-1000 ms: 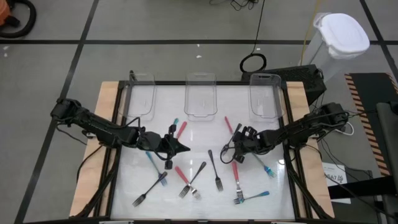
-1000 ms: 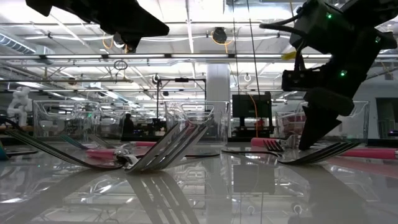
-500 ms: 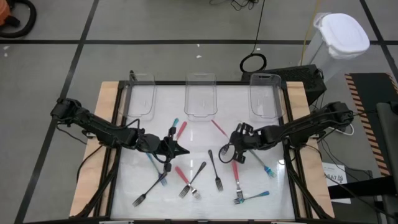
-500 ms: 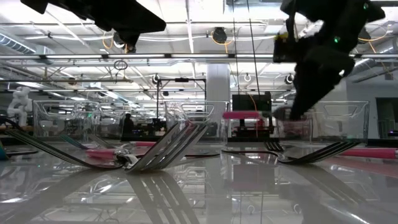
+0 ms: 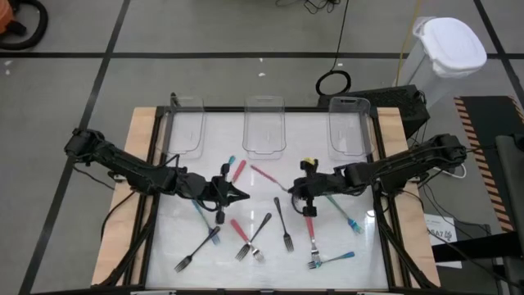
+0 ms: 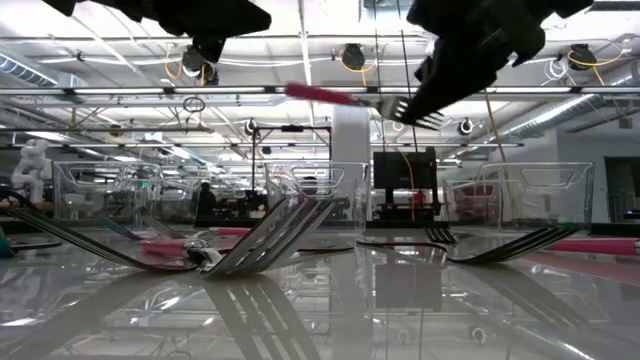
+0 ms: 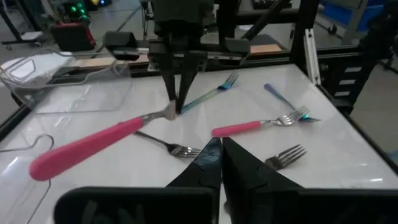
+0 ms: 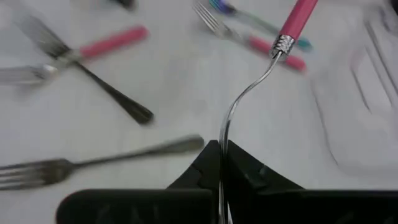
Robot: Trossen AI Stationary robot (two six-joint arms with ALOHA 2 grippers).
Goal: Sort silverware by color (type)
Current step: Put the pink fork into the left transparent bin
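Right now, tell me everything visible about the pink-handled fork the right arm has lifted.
The pink-handled fork is slim, with a rounded pink handle, a ridged silver collar and a curved silver metal neck. The right gripper has its jaws shut on the metal end near the tines, and nothing else touches it. It is held clear above the table, roughly level, over the middle of the white surface with its handle pointing toward the left arm, in front of the centre clear tray.

No text, label or number can be read anywhere.
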